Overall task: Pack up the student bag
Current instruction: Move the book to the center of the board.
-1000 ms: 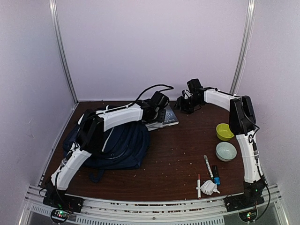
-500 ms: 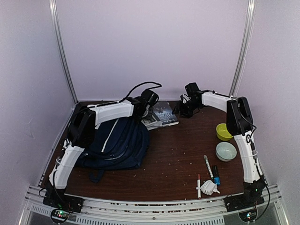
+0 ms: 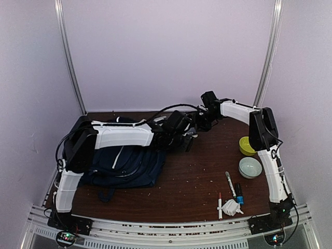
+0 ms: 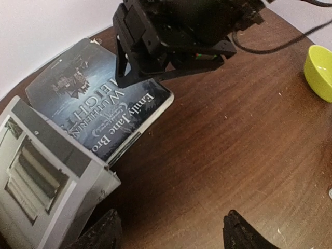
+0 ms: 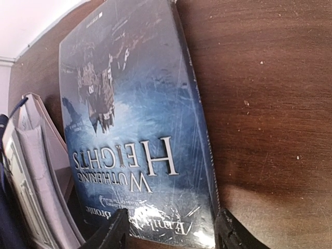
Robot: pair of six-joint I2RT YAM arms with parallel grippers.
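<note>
A dark wooden table (image 3: 192,176) with two robot arms mounted at its near edge. The student bag (image 3: 129,163), a navy backpack with a thin white stripe, lies flat on the table's left side, partly hidden under the left arm, which extends across it toward the table's far middle.

At the table's far middle lie two books side by side. One is a dark blue paperback of Wuthering Heights (image 4: 98,111), face up. It lies beside a grey and white book (image 4: 46,176).

The left gripper (image 4: 171,236) hangs above the table's far middle, just beside the books. Its two fingers stand apart with only bare wood between them, so it holds nothing.

The right gripper (image 5: 170,233) is at the right end of the paperback. Its fingers are spread wide, with a corner of the cover between them. Whether they touch the book cannot be told.

On the table's right side sit a yellow-green bowl (image 3: 248,146) and, nearer the front edge, a pale bowl (image 3: 250,167). At the table's near right lie markers (image 3: 230,182) and a crumpled white wad (image 3: 232,207).
</note>
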